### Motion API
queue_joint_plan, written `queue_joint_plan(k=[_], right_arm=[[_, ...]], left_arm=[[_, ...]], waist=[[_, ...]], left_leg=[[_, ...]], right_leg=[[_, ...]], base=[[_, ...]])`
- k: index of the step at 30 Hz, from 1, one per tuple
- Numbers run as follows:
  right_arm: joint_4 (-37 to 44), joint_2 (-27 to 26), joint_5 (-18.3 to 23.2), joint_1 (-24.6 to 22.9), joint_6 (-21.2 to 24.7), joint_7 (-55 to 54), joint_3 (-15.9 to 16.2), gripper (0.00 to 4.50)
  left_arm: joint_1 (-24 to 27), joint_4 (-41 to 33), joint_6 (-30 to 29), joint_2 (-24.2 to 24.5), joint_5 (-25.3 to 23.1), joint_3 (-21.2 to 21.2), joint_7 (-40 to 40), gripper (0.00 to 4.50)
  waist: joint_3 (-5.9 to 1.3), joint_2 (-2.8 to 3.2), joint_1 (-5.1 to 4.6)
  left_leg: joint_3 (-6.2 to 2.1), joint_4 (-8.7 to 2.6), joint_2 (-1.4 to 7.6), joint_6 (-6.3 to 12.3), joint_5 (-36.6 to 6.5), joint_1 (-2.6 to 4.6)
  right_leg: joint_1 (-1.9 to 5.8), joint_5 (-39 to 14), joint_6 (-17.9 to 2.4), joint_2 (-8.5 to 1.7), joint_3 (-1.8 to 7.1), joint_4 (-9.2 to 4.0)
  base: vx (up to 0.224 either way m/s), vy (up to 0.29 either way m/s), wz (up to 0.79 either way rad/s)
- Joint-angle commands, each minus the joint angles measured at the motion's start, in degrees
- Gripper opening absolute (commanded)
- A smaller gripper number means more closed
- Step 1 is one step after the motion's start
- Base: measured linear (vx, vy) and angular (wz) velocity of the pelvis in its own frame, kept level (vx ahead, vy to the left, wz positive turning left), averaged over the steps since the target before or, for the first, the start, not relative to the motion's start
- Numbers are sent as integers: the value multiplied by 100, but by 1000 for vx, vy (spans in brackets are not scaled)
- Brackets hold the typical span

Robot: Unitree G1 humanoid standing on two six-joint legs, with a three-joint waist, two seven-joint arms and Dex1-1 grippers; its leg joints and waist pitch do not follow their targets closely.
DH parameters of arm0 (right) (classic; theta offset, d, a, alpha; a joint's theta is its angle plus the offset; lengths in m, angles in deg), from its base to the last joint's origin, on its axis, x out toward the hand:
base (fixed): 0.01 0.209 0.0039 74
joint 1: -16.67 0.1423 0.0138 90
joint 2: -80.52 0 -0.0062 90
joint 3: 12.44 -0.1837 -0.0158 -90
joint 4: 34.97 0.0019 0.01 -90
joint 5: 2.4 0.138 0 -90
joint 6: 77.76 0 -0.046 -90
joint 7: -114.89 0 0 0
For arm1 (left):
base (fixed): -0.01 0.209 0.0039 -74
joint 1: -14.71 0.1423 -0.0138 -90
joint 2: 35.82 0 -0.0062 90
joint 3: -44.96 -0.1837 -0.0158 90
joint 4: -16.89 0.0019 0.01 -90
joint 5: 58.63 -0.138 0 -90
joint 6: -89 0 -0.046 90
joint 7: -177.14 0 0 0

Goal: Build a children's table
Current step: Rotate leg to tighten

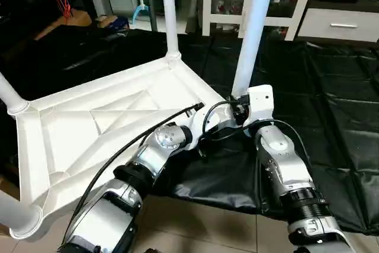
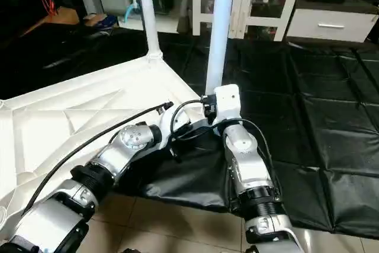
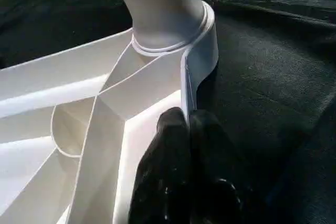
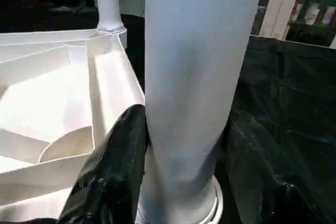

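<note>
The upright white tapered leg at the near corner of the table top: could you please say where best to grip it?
Probably low on the upright white tapered leg, just above its round corner socket, fingers closing from opposite sides. The round shaft stands vertical, as the right gripper straddles it while the left gripper pinches the white ribbed plastic top's rim.

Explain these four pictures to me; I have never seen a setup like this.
A two-armed humanoid robot is building a children's table. Two pictures come from cameras in its head, looking down over its silver forearms; the other two come from its wrists. The white table top lies upside down, partly on a black sheet, with legs standing in its corner sockets. The right pincer holds the nearest leg low down. The left pincer pinches the top's edge beside that leg.
</note>
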Motion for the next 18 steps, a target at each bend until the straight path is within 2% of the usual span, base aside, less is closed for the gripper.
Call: queue_joint_plan(k=[1,2,3,5,9,10,11,12,13,14,15,16,18], right_arm=[[-30,-44,71,-65,-93,115,2,250],[5,-21,54,-76,-136,119,5,250],[75,36,18,-111,-198,116,15,270],[129,67,5,-141,-230,76,7,292],[473,270,-106,-340,-343,7,-89,310],[570,326,-121,-407,-339,35,-118,333],[665,400,-118,-495,-280,131,-114,337],[759,502,-141,-604,-199,262,-74,338],[819,604,-203,-698,-162,333,-32,338],[856,726,-264,-803,-156,408,0,366],[845,822,-316,-872,-138,414,2,377],[709,1136,-444,-1061,-26,356,-97,377],[611,1253,-493,-1105,26,303,-158,377]], left_arm=[[-238,109,171,72,-43,236,296,0],[-238,124,195,77,-51,232,269,0],[-240,177,261,82,-58,228,233,0],[-244,218,300,88,-62,222,207,0],[-277,352,486,125,-105,163,93,0],[-288,374,573,132,-116,143,53,0],[-307,411,651,131,-125,127,-13,0],[-323,445,778,132,-150,86,-114,0],[-337,465,933,138,-197,24,-195,0],[-349,486,1080,135,-234,-34,-297,0],[-353,493,1215,126,-247,-72,-375,0],[-355,477,1676,92,-264,-188,-632,0],[-345,453,1824,74,-239,-213,-739,0]], waist=[[-406,-69,-32],[-405,-75,-37],[-413,-76,-55],[-420,-76,-48],[-430,-75,-18],[-433,-49,-13],[-432,-62,-20],[-431,-28,-14],[-423,-34,-9],[-428,-49,-17],[-419,-54,-13],[-414,-46,-8],[-412,-65,13]], left_leg=[[-151,-471,232,121,-1916,197],[-151,-472,232,120,-1882,187],[-166,-474,223,147,-1736,134],[-157,-461,231,185,-1645,159],[-137,-431,231,307,-1386,166],[-143,-431,232,327,-1324,161],[-141,-431,230,341,-1318,157],[-140,-428,228,359,-1345,165],[-135,-427,230,361,-1393,178],[-139,-430,229,354,-1442,167],[-139,-435,234,341,-1502,170],[-140,-436,232,314,-1575,174],[-120,-426,234,291,-1660,202]], right_leg=[[141,-1512,-1007,-235,124,-471],[147,-1476,-1013,-234,124,-458],[197,-1379,-1008,-240,110,-433],[175,-1309,-1025,-238,111,-437],[184,-962,-1123,-228,121,-412],[199,-871,-1132,-226,117,-397],[202,-840,-1138,-220,114,-400],[204,-852,-1137,-222,115,-403],[194,-890,-1128,-217,115,-426],[215,-893,-1144,-221,118,-415],[209,-965,-1155,-224,116,-431],[206,-1080,-1144,-224,112,-456],[186,-1177,-1187,-224,128,-469]], base=[[0,0,0],[0,0,0],[0,0,0],[0,0,0],[0,0,0],[0,0,0],[0,0,0],[0,0,0],[0,0,0],[0,0,0],[0,0,0],[0,0,0],[0,0,0]])
